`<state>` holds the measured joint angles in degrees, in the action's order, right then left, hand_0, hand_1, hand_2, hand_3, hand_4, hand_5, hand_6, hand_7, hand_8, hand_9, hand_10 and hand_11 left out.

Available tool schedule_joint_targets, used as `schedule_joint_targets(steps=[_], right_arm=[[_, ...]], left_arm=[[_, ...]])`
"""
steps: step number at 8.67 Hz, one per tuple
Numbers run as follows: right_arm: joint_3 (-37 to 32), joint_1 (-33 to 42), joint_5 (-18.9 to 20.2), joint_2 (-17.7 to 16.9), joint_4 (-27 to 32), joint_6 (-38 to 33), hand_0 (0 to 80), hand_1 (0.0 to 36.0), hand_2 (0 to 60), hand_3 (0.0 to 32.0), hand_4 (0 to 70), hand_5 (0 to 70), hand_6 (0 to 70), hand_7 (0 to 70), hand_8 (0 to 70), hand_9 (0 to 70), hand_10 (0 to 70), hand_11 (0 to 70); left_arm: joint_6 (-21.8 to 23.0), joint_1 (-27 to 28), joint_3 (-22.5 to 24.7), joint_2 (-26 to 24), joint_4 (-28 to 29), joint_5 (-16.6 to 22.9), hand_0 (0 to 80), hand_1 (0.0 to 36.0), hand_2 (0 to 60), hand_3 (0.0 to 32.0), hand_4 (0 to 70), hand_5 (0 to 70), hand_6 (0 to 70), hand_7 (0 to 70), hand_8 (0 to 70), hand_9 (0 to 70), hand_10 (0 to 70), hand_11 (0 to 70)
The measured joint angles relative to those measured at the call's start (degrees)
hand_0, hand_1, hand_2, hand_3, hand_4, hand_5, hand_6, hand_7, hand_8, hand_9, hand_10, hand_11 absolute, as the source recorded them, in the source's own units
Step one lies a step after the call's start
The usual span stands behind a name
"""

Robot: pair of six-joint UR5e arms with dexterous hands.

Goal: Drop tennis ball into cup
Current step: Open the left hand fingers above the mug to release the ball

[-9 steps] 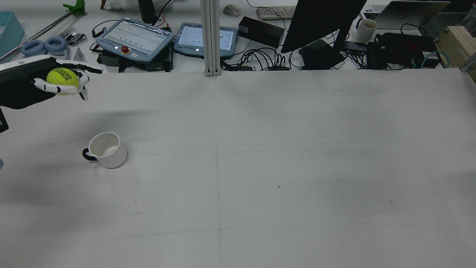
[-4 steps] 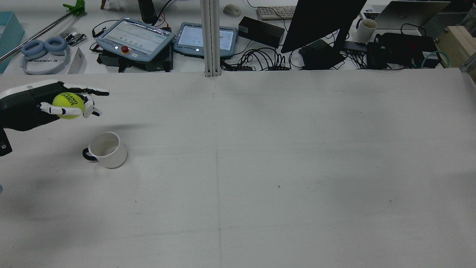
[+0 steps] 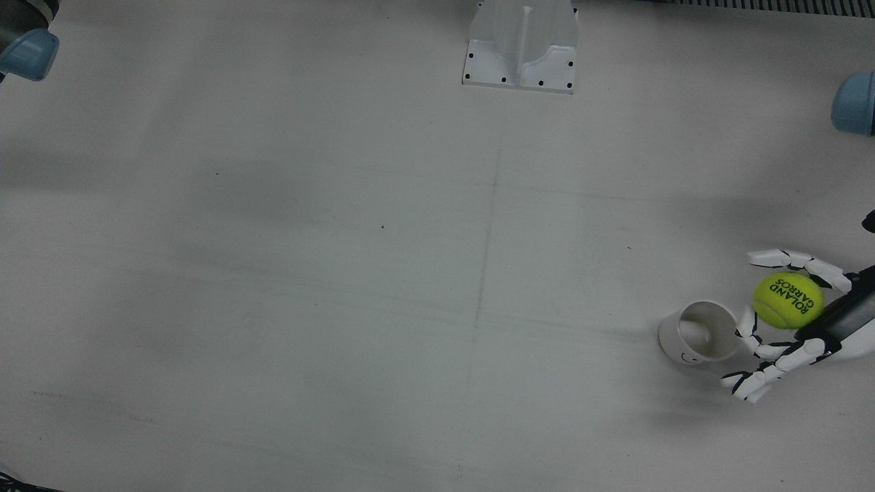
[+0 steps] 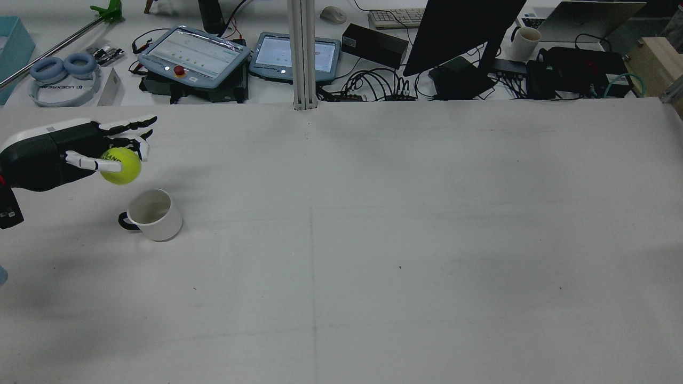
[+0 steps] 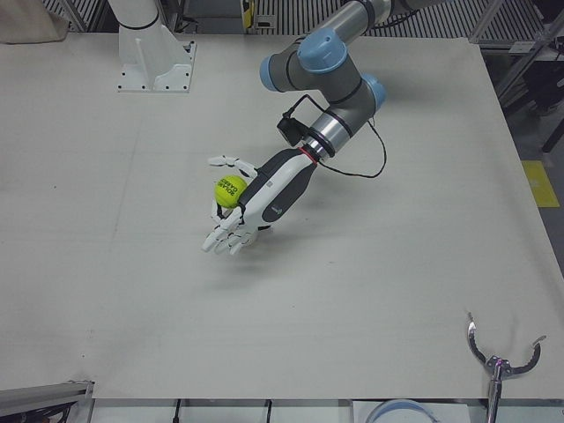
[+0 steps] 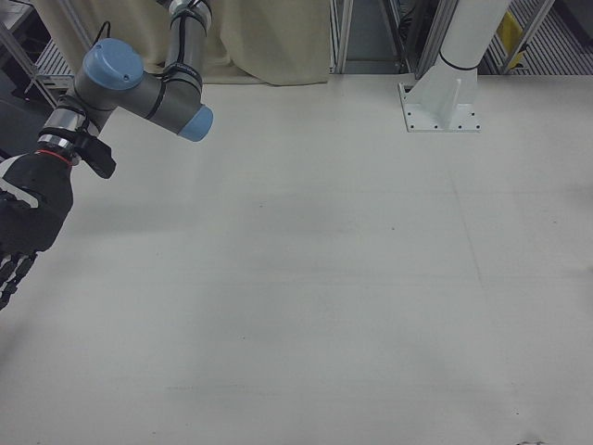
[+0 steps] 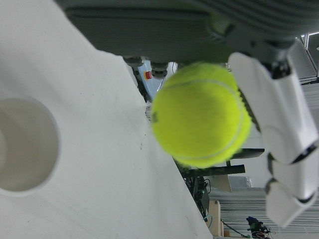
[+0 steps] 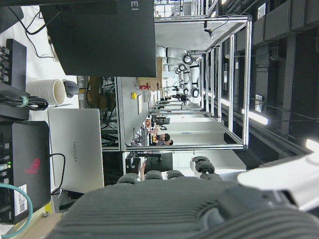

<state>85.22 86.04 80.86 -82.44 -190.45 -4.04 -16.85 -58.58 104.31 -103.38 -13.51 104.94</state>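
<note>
A yellow tennis ball point(image 4: 121, 166) sits at the edge of my left hand point(image 4: 64, 152), whose fingers are spread and not wrapped around it. The ball hangs just above and a little to the far left of a white cup point(image 4: 155, 215) with a dark handle, standing upright on the table. In the front view the ball point(image 3: 787, 301) is right beside the cup's rim point(image 3: 701, 333), with the fingers point(image 3: 786, 260) splayed either side. The left hand view shows the ball point(image 7: 199, 114) slightly blurred below the palm, with the cup mouth point(image 7: 22, 144) at left. My right hand point(image 6: 23, 222) hangs at the edge, empty, fingers extended.
The white table point(image 4: 373, 240) stretches wide to the right of the cup. Beyond its far edge are teach pendants point(image 4: 195, 56), headphones point(image 4: 61, 69), cables and a monitor point(image 4: 459, 32). A post base point(image 3: 523, 44) is bolted at the robot side.
The left hand has come down and nearer to the cup. Its fingers have spread, and the ball has slipped from the palm toward the fingertips, lower and closer to the cup.
</note>
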Motion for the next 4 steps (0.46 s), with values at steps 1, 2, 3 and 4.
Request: schedule_joint_targets(steps=[1,2,3,4], right_arm=[[0.0,0.0,0.0,0.0,0.0,0.0,0.0,0.0,0.0,0.0,0.0,0.0,0.0,0.0,0.0,0.0,0.0,0.0],[0.0,0.0,0.0,0.0,0.0,0.0,0.0,0.0,0.0,0.0,0.0,0.0,0.0,0.0,0.0,0.0,0.0,0.0],[0.0,0.0,0.0,0.0,0.1,0.0,0.0,0.0,0.0,0.0,0.0,0.0,0.0,0.0,0.0,0.0,0.0,0.0],[0.0,0.0,0.0,0.0,0.0,0.0,0.0,0.0,0.0,0.0,0.0,0.0,0.0,0.0,0.0,0.0,0.0,0.0]], left_arm=[[0.0,0.0,0.1,0.0,0.0,0.0,43.8,17.4,23.4,0.0,6.2,0.4,0.8,15.4,0.0,1.6,0.0,0.0],[0.0,0.0,0.1,0.0,0.0,0.0,44.5,17.9,22.4,0.0,6.3,0.0,0.0,16.3,0.0,1.8,0.0,0.0],[0.0,0.0,0.2,0.0,0.0,0.0,44.9,18.0,23.8,0.0,6.1,0.6,1.0,15.0,0.0,1.6,0.0,0.0],[0.0,0.0,0.2,0.0,0.0,0.0,45.4,18.5,25.1,0.0,6.1,0.9,1.3,15.1,0.0,1.6,0.0,0.0]])
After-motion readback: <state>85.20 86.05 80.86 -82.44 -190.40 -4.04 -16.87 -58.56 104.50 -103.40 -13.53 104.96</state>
